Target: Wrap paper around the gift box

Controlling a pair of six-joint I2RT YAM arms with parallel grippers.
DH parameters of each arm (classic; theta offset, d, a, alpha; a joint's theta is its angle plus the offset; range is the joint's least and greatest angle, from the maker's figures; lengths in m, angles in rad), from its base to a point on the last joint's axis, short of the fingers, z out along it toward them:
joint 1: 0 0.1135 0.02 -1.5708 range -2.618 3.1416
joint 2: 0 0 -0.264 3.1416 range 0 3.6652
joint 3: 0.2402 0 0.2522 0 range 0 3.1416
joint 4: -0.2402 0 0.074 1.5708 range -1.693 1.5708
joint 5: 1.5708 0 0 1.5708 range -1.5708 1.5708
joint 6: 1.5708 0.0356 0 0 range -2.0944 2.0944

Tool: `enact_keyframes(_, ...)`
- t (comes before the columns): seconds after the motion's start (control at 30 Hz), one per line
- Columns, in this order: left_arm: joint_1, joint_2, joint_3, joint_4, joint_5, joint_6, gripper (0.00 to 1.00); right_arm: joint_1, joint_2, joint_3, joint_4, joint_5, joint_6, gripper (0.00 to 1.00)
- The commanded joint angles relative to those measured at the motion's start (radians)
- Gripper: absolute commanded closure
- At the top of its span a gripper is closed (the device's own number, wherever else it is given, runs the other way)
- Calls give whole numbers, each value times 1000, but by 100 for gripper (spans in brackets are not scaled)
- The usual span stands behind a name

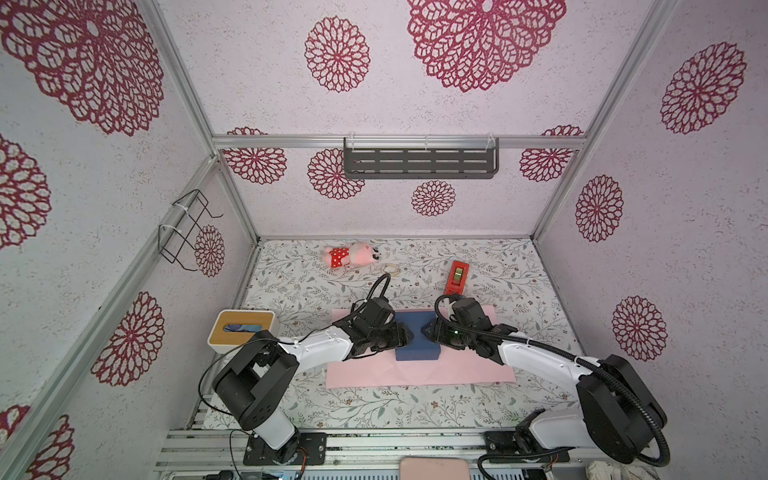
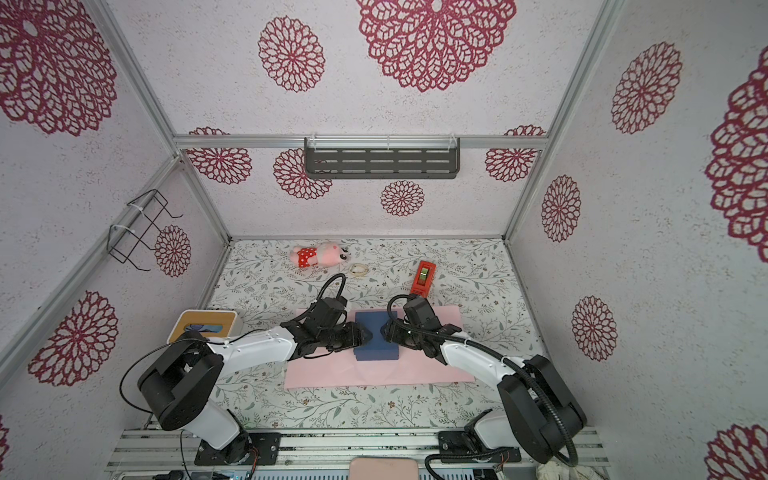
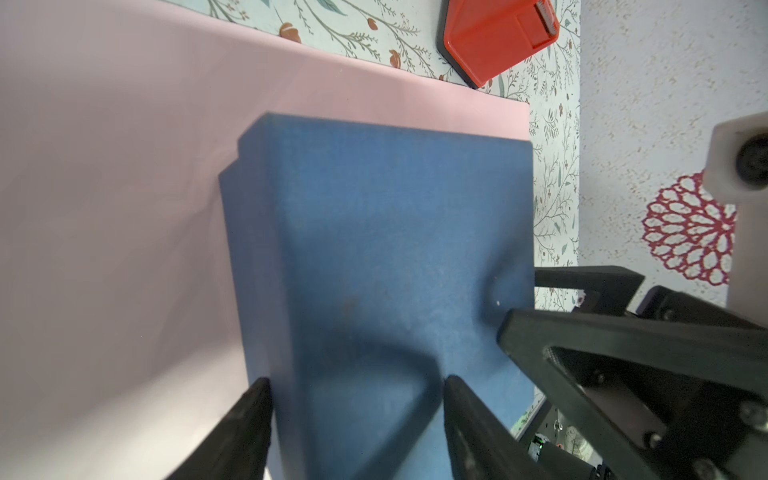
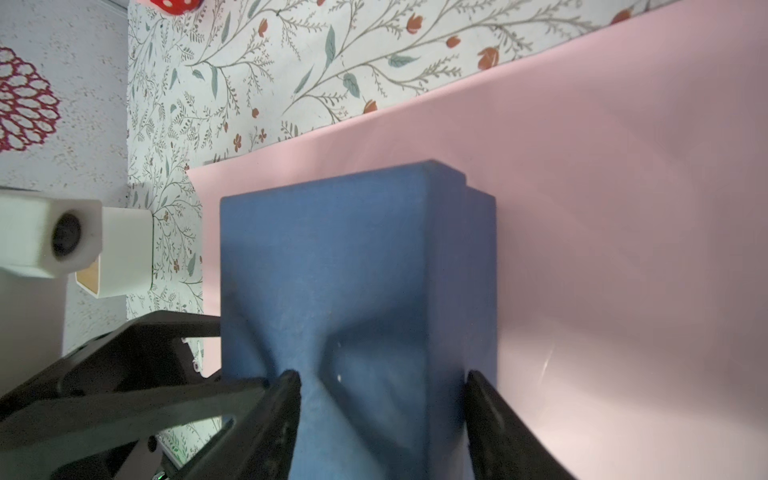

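One gift box (image 1: 417,344), one sheet of paper (image 1: 415,374) and two grippers are counted on the table (image 1: 523,282). One red tape dispenser (image 1: 457,276), one plush toy (image 1: 351,254), one tissue box (image 1: 241,330) and one pink pad (image 1: 434,467) are also seen, well apart from the box.

The paper is laid flat with its pink face up, and its long axis runs from left to right. The gift box is placed on the paper, near the middle of its length and closer to the far edge than to the near one. The box is set upright with the lid on top, and its sides are kept parallel to the edges of the paper. It is nearly square from above, so no clear long axis can be named.

The left gripper (image 1: 409,333) is brought to the left edge of the box top, and the right gripper (image 1: 424,330) to the right edge, so they point at each other. In the wrist views the fingers (image 3: 253,415) of the left and the fingers (image 4: 282,407) of the right are held apart and nothing is clamped between them. Whether the tips touch the lid cannot be told.
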Motion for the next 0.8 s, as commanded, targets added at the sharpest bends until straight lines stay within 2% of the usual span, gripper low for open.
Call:
enact_keyframes(0.0, -24, -25, 1, 69, 32, -14, 33, 20, 1, 51, 28, -47, -21, 36)
enact_keyframes(0.4, -26, -33, 2, 64, 29, -9, 33, 22, -32, -1, 46, -47, 12, 36)
enact_keyframes(0.77, -24, -34, 11, 43, 15, 3, 31, 22, -4, 1, 53, -46, 5, 36)
